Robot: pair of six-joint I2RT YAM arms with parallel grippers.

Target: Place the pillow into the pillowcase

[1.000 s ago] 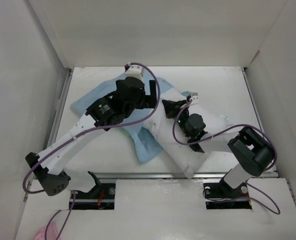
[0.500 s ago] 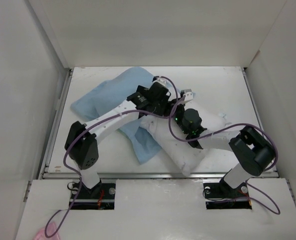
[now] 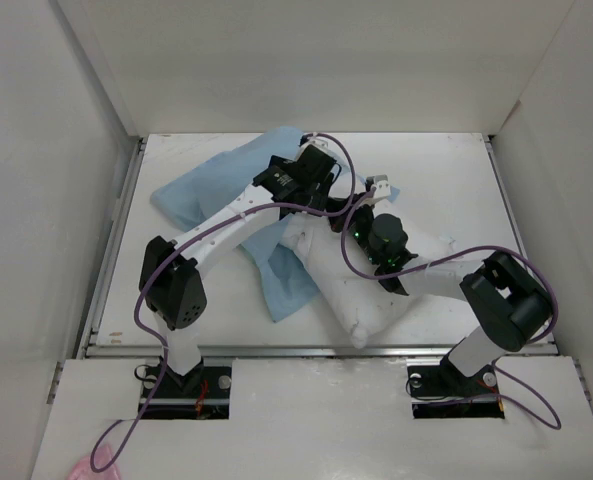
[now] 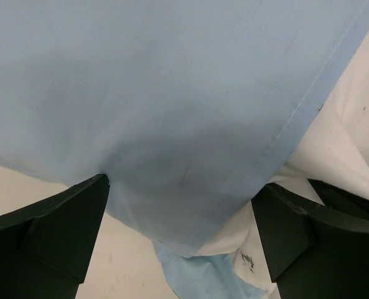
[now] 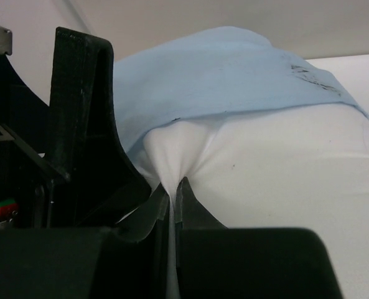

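The step in hand looks like the insertion itself: getting the pillowcase mouth over the pillow's far end. The right end effector (image 5: 170,194) is pressed together on a small gathered pinch of the pillow (image 5: 265,174), whose white cover puckers into the fingers. Just beyond that pinch, the pillowcase (image 5: 221,75) drapes over the pillow's end. The left end effector (image 4: 181,208) is spread wide, with the light-blue cloth and its stitched hem lying between the fingers; nothing is clamped there.

From above, the pillow lies diagonally on the bench (image 3: 446,170). Most of it is bare and stretches back from the right end effector toward that arm's base. The pillowcase is bunched out to the left of the left end effector.

The next move probably calls for the left fingers to close on only the upper hem layer, then draw it along the pillow while the right grip steadies it. The pillow looks plump and soft, the case thin and wrinkled.
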